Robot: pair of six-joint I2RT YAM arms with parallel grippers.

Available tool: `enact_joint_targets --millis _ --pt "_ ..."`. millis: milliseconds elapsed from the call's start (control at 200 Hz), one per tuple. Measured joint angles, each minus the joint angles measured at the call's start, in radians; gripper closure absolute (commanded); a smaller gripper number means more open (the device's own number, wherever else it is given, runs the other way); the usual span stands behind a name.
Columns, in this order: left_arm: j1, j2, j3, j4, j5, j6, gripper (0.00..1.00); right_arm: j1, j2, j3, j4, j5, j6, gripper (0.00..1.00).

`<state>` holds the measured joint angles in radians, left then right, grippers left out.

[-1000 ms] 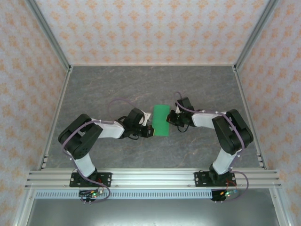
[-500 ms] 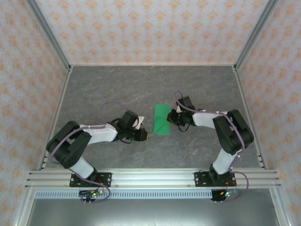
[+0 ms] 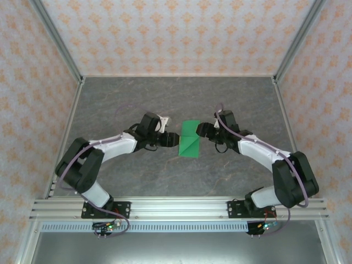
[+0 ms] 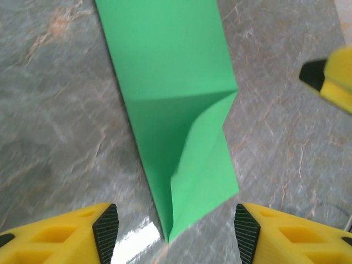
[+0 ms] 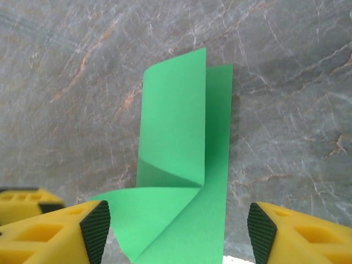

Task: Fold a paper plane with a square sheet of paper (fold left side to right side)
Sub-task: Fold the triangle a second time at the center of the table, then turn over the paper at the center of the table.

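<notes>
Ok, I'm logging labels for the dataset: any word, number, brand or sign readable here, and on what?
None readable. The paper is plain green, the yellow fingers bear no marking, the table and walls show only pattern.
Anything on the small boards at the arm bases is too small to read.

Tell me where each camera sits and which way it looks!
Top external: above and behind the arms, looking down at the grey table; both arms show, left end effector and right end effector flanking the folded green paper.
Left wrist: on the left wrist, looking past its yellow fingers at the paper.
Right wrist: on the right wrist, looking past its yellow fingers at the paper.
Shared: both wrist views see that paper from opposite sides.
</notes>
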<state>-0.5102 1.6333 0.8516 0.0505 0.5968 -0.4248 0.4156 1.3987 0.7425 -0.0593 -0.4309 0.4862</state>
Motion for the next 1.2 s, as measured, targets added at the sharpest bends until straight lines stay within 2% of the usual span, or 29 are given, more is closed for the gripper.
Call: enact_joint_targets --millis 210,535,676,771,881,951,1086,1201 --pt "0.0 0.152 0.072 0.045 0.006 -0.024 0.4 0.0 0.04 -0.042 0.062 -0.081 0.046 0.33" --pt "0.003 0.142 0.055 0.074 -0.006 -0.05 0.39 0.017 0.262 -0.01 0.187 -0.177 0.118 0.45" --pt "0.016 0.069 -0.002 0.074 -0.03 -0.05 0.37 0.045 0.327 0.032 0.259 -0.202 0.139 0.56" --pt "0.029 0.008 -0.04 0.073 -0.049 -0.05 0.36 0.064 0.36 0.048 0.294 -0.219 0.15 0.67" --pt "0.04 -0.069 -0.081 0.066 -0.068 -0.05 0.34 0.067 0.362 0.054 0.308 -0.225 0.149 0.85" --pt "0.042 -0.119 -0.105 0.063 -0.083 -0.052 0.32 0.066 0.359 0.06 0.316 -0.225 0.14 0.91" --pt "0.042 -0.229 -0.157 0.058 -0.104 -0.076 0.22 0.063 0.307 0.06 0.322 -0.241 0.133 0.95" --pt "0.042 -0.38 -0.205 0.057 -0.116 -0.107 0.1 0.035 0.17 0.041 0.348 -0.269 0.134 0.95"
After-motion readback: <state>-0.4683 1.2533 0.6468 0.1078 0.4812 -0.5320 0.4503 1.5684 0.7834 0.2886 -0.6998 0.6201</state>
